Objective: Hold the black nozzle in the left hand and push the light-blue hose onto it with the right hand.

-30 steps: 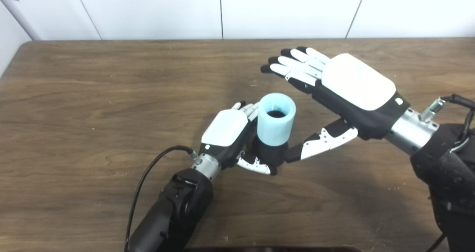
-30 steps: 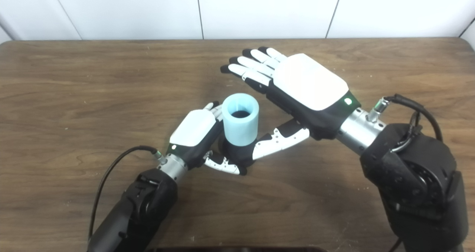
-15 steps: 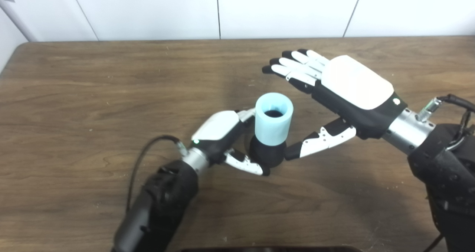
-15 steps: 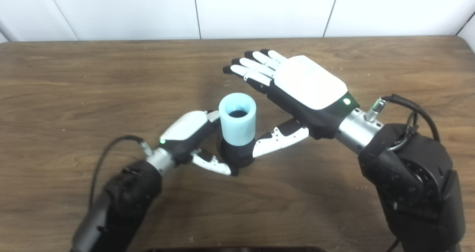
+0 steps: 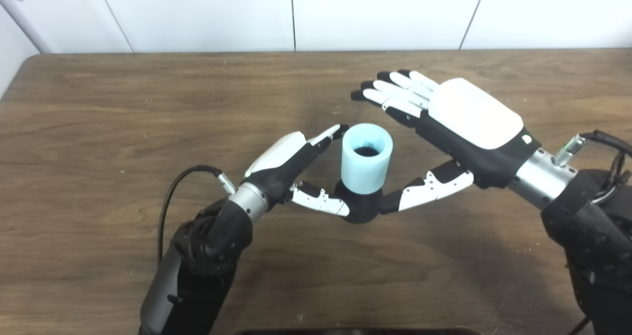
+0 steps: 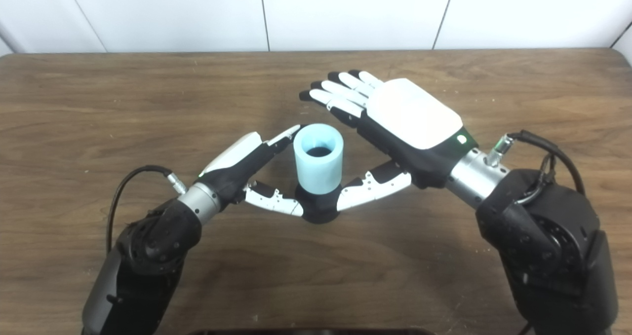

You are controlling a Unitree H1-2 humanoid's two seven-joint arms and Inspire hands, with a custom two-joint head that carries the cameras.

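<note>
The light-blue hose (image 5: 367, 158), a short wide tube, stands upright on top of the black nozzle (image 5: 359, 207), which rests on the wooden table (image 5: 123, 118). My left hand (image 5: 289, 165) is open just left of the pair, fingers straight near the hose's rim, thumb tip above the table in front of the nozzle. My right hand (image 5: 459, 120) is open to the right and behind, fingers spread above the table, thumb tip held clear of the nozzle. The pair also shows in the right eye view (image 6: 318, 157).
A black cable (image 5: 182, 187) loops from my left wrist over the table. The table's far edge meets a white wall (image 5: 296, 14). A dark object's edge shows at the bottom middle (image 5: 355, 332).
My left hand has opened and risen a little beside the nozzle and hose, fingers now straight. The right hand has barely moved. The hose and nozzle stay upright.
</note>
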